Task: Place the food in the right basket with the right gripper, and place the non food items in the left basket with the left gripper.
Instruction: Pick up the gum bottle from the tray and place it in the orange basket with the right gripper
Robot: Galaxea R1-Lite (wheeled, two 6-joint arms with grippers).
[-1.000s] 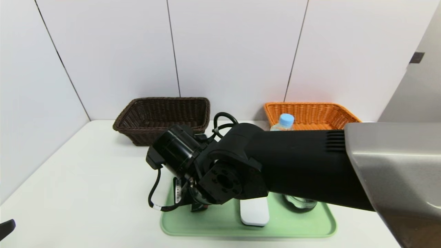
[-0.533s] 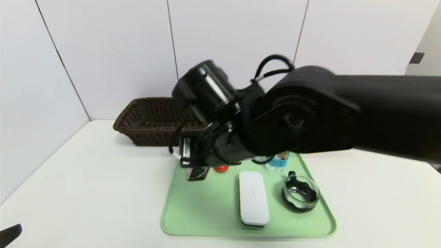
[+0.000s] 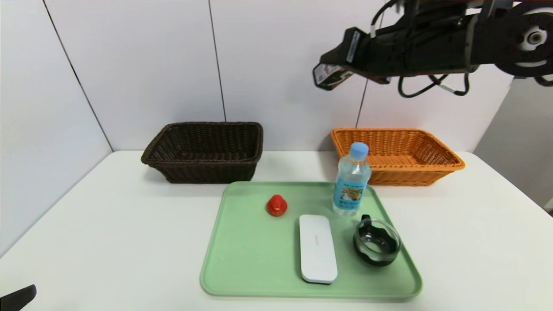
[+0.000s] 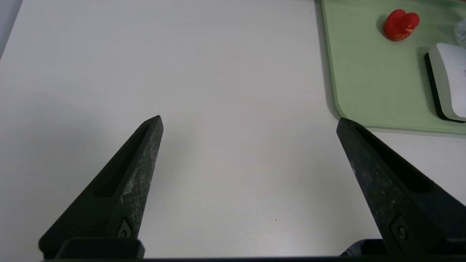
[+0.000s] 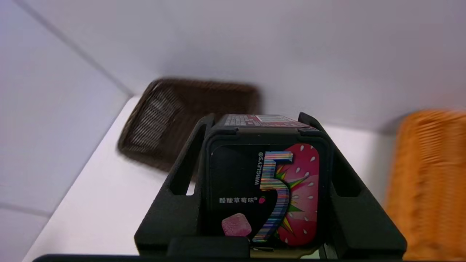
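With its fingers clenched on the black box (image 5: 264, 182), the right gripper (image 3: 330, 75) should carry it level over the orange basket (image 3: 395, 155), lower inside the rim, then release

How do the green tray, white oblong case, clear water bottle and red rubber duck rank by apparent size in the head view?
1. Flat green tray
2. White oblong case and clear water bottle: look alike, unranked
3. Small red rubber duck
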